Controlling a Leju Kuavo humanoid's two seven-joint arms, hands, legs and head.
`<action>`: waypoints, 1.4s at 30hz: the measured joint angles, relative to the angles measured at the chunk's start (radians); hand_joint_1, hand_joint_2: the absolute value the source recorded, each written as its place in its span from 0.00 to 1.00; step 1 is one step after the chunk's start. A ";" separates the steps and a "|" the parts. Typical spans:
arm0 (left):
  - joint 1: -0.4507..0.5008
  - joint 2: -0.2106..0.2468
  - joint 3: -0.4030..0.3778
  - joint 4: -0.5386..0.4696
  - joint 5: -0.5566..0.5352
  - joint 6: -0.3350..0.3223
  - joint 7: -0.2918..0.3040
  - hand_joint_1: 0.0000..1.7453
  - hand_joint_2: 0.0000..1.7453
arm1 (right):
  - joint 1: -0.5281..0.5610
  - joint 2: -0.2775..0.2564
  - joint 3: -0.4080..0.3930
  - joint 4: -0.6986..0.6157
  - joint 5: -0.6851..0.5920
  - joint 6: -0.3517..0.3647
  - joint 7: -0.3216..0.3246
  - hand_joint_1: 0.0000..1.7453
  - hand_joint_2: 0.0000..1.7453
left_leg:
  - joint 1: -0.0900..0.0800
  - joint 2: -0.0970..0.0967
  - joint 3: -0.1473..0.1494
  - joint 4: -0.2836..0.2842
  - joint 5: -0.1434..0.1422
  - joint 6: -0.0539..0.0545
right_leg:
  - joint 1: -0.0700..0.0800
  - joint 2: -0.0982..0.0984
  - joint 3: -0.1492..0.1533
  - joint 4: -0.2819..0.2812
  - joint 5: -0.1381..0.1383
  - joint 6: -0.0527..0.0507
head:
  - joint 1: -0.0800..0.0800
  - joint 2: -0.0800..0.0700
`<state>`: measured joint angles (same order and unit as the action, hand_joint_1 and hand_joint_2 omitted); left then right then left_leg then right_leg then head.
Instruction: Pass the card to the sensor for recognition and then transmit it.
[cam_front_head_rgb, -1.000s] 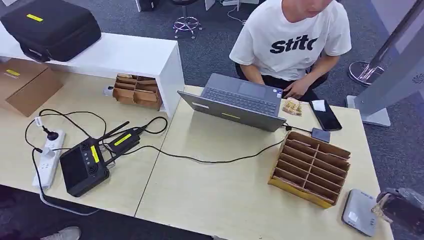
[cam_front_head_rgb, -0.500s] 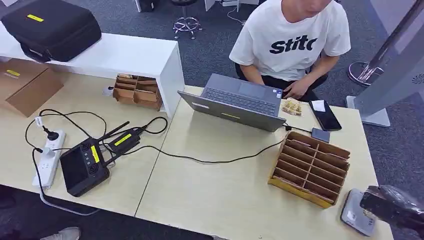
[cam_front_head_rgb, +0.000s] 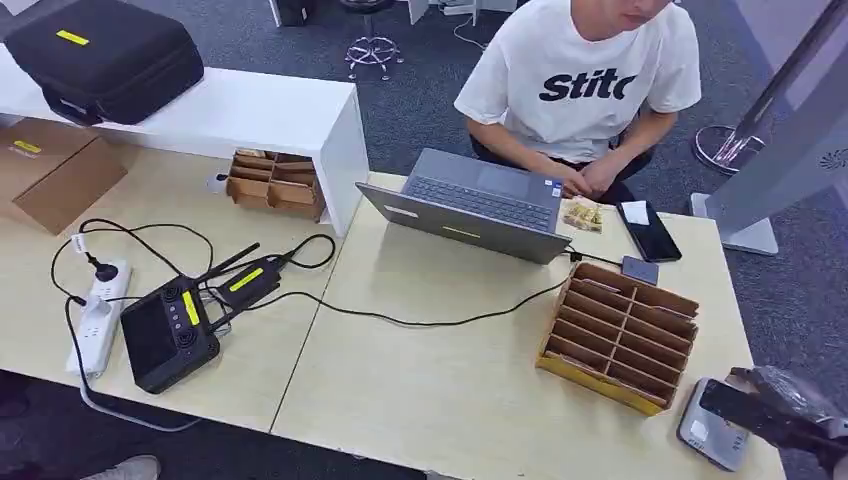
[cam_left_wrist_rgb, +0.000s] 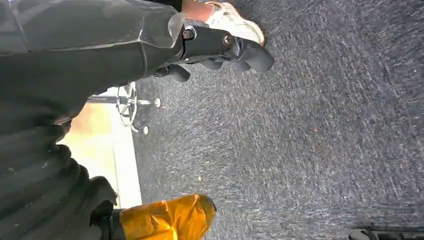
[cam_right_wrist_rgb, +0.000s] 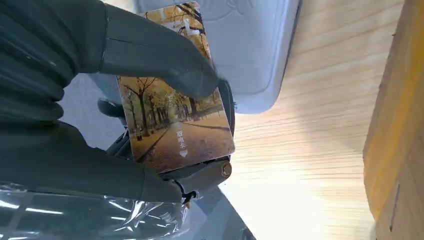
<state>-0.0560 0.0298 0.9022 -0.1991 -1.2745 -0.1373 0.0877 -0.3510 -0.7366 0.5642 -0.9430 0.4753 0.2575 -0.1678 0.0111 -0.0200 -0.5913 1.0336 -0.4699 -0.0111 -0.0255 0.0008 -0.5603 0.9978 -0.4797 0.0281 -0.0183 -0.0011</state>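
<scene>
Your left hand (cam_left_wrist_rgb: 220, 47) hung over carpet, fingers curled in, holding nothing. Wooden slot box (cam_front_head_rgb: 620, 335) sat on table (cam_front_head_rgb: 440, 390). Your right hand (cam_front_head_rgb: 775, 410) pinched card (cam_right_wrist_rgb: 175, 112) over grey sensor (cam_front_head_rgb: 700, 435), at table's right near corner.

The card (cam_right_wrist_rgb: 175, 125) is a thin rectangular card printed with an autumn avenue of yellow-leaved trees and small white characters above a white arrow. It is held between the thumb and fingers (cam_right_wrist_rgb: 160, 60) of the right hand (cam_front_head_rgb: 775, 410), directly over the sensor (cam_front_head_rgb: 700, 435). The sensor is a flat light-grey pad with rounded corners, lying on the table (cam_front_head_rgb: 450, 390) near its corner, just beside the wooden slotted organizer (cam_front_head_rgb: 620, 335).
</scene>
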 joint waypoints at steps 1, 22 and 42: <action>0.000 0.000 0.000 0.000 0.001 0.000 0.000 0.00 1.00 | -0.001 0.002 0.000 0.002 0.000 -0.007 -0.002 1.00 1.00 | 0.000 0.000 0.000 0.000 0.000 0.000 | 0.000 0.000 0.000 0.000 0.000 0.000 | 0.000 0.000; 0.004 0.000 0.001 0.000 -0.005 -0.005 -0.010 0.00 1.00 | -0.421 0.048 -0.135 -0.286 0.079 -0.009 0.023 1.00 1.00 | -0.002 0.007 -0.004 0.000 0.003 -0.001 | -0.002 0.007 -0.005 0.004 0.004 0.001 | 0.000 0.000; -0.088 -0.026 -0.086 0.000 -0.089 -0.060 0.065 0.00 1.00 | -0.959 0.653 0.226 0.319 0.192 0.028 0.146 1.00 1.00 | 0.001 0.004 -0.005 0.000 0.007 -0.007 | 0.001 0.006 -0.009 0.006 0.007 -0.003 | 0.000 0.000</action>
<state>-0.1444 0.0042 0.8160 -0.1991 -1.3630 -0.1976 0.1530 -1.3097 -0.0835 0.7905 -0.6244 0.6672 0.2853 -0.0221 0.0120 -0.0156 -0.5967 1.0335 -0.4626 -0.0177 -0.0246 0.0066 -0.5696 1.0037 -0.4732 0.0253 -0.0183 -0.0011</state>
